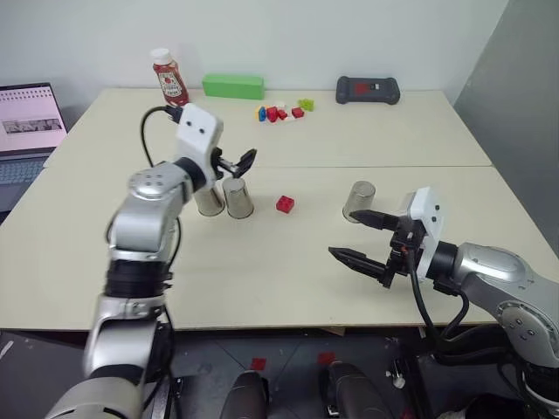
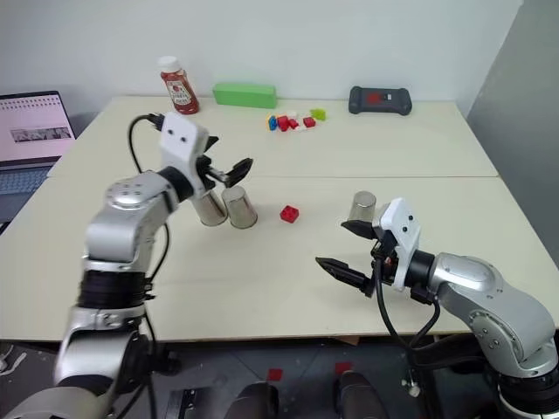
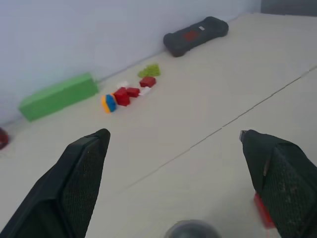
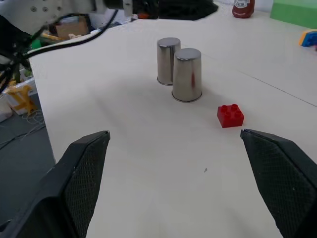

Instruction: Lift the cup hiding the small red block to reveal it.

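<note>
The small red block (image 1: 285,204) lies uncovered on the table, with no cup over it. Two silver cups (image 1: 210,201) (image 1: 238,197) stand upside down side by side just left of it. A third cup (image 1: 359,200) stands to its right. My left gripper (image 1: 242,163) hovers open and empty just above the pair of cups. In the left wrist view, one cup's top (image 3: 192,229) sits below the wide-apart fingers (image 3: 74,183). My right gripper (image 1: 344,233) is open and empty, well above the table in front of the right-hand cup. It points toward the block (image 4: 230,115).
At the table's far edge stand a ketchup bottle (image 1: 169,77), a green box (image 1: 233,86), a cluster of coloured bricks (image 1: 279,111) and a black device (image 1: 368,89). A laptop (image 1: 31,122) sits off the table's left side.
</note>
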### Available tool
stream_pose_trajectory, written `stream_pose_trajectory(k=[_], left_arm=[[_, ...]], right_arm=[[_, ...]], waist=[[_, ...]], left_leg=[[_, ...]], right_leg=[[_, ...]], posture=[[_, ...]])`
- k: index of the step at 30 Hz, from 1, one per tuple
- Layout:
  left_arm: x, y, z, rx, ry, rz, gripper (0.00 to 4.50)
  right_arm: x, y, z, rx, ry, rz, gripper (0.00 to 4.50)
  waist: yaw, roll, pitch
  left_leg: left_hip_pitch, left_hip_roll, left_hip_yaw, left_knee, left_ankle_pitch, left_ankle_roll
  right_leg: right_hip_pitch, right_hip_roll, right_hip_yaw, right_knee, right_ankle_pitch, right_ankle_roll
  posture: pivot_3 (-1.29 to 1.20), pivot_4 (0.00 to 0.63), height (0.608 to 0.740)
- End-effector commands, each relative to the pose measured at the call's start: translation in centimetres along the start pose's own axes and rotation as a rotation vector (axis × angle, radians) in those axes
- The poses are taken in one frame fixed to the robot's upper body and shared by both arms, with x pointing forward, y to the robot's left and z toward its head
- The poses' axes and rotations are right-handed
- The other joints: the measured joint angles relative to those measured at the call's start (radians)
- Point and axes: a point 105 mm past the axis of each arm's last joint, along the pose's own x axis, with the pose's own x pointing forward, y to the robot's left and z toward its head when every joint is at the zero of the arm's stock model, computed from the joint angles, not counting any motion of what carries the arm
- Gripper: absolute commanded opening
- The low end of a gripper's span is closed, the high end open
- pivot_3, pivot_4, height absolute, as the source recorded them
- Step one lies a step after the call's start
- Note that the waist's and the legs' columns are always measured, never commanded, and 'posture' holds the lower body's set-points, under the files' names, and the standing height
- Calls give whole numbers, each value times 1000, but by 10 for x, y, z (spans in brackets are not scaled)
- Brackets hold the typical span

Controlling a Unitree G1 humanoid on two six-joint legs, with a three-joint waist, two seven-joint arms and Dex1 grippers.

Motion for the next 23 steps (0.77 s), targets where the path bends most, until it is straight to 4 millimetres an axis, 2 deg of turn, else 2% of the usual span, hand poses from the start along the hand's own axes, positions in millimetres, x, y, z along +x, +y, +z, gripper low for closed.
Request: stream_pose_trajectory(k=[1,6,12,16,23], left_arm=[[-31,-3,3,25,23,-96,4467],[-77,-11,-21,29,179,-203,4467],[-105,-29,-37,-27,256,-327,4467],[-114,-38,-36,-42,254,-372,4467],[-111,-43,-29,-36,199,-384,4467]], right_arm=[[-6,-4,12,-31,-51,-19,4500],[-11,-6,8,-26,-21,-6,4500],[-21,-9,-1,-14,43,26,4500],[-27,-15,-4,-21,63,25,4500],[-23,-16,-7,-28,67,40,4500]], waist=[[1,0,0],[3,0,0],[9,0,0],[8,0,0],[7,0,0]], left_leg=[[0,0,0,0,0,0],[0,0,0,0,0,0],[0,0,0,1,0,0],[0,0,0,0,0,0],[0,1,0,0,0,0]], right_leg=[[0,0,0,0,0,0],[0,0,0,0,0,0],[0,0,-1,0,0,0],[0,0,-1,-1,-1,-1],[0,0,-1,-1,-1,-1]], posture=[[0,150,740],[0,150,740],[0,150,740],[0,150,740],[0,150,740]])
